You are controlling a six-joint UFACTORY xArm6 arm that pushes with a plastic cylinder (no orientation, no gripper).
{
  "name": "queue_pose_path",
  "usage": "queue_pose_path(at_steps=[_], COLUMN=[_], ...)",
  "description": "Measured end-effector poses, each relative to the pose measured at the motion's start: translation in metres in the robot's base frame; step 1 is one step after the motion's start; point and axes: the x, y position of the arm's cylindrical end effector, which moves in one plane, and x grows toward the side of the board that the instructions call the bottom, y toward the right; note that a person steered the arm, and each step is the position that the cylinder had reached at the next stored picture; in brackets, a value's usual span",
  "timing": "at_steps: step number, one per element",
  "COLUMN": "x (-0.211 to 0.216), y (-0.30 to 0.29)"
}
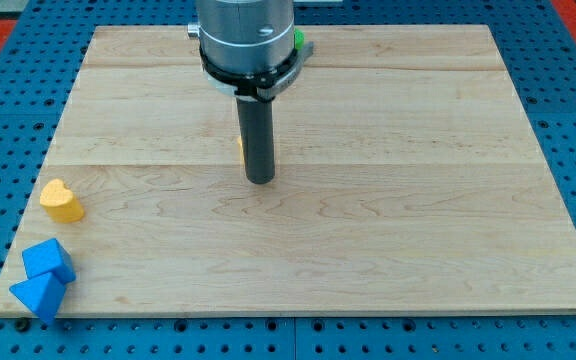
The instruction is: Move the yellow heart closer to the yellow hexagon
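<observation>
The yellow heart (61,200) lies near the board's left edge, toward the view's bottom. My tip (259,180) stands near the middle of the board, well to the right of the heart. A yellow block (240,148), most likely the yellow hexagon, is almost wholly hidden behind the rod; only a thin yellow sliver shows at the rod's left side, just above the tip. Its shape cannot be made out.
Two blue blocks sit in the bottom left corner: one (48,261) above, a blue triangle-like one (37,295) at the very corner. A green block (299,41) peeks out behind the arm's body at the top. The wooden board (418,220) lies on a blue pegboard.
</observation>
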Motion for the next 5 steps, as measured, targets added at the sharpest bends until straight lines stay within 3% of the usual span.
queue_pose_path(at_steps=[1,2,3,4,5], x=[0.049,0.047,0.007,-0.062,-0.091], y=[-0.009,-0.064,-0.067,-0.095,-0.269])
